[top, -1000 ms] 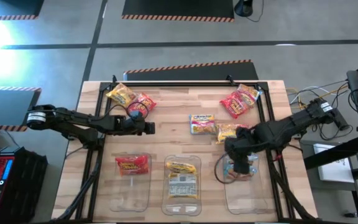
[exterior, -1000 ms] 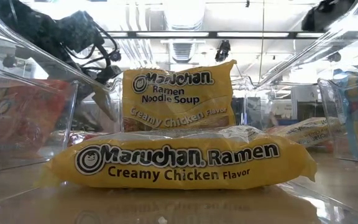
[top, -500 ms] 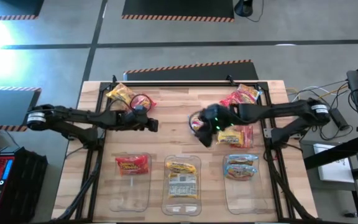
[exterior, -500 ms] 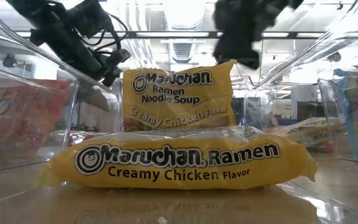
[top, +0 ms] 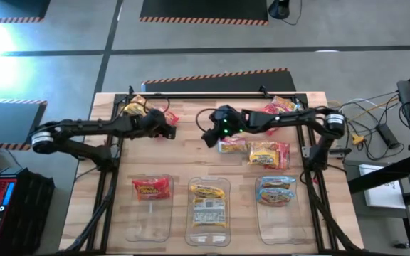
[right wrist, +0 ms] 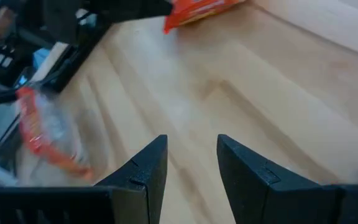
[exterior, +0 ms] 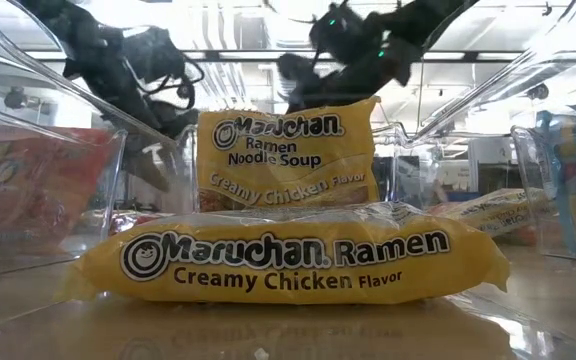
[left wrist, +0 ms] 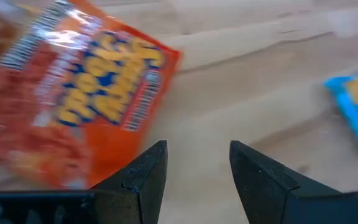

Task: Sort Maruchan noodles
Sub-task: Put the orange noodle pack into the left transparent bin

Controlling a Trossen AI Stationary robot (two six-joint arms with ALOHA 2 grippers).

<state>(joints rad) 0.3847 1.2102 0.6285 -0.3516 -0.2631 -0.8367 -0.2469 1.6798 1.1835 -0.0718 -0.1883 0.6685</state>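
Three clear rectangular plastic bins (top: 151,220) line the six o'clock edge of the wooden tabletop (top: 198,153), and sorting looks roughly half done. The bin toward seven o'clock holds one glossy red ramen packet (top: 151,188), the middle bin two yellow-orange Creamy Chicken packets (top: 208,200), and the bin toward five o'clock a light blue packet (top: 276,190) (perhaps two, stacked).

Loose packets remain: a yellow and red pair (top: 135,108) at eleven o'clock, a red and yellow pair (top: 279,108) at one o'clock, and two more, a pale packet (top: 231,146) and a yellow-red packet (top: 269,153), near the centre.

The left end effector (left wrist: 192,165) hovers beside an orange-red packet (left wrist: 73,112), jaws apart and empty. The right end effector (right wrist: 188,162) hangs over bare wood near the centre, jaws apart, gripping nothing.

Motion blur smears both wrist views. From above, the arms cover parts of the far packets, so the exact count is uncertain.
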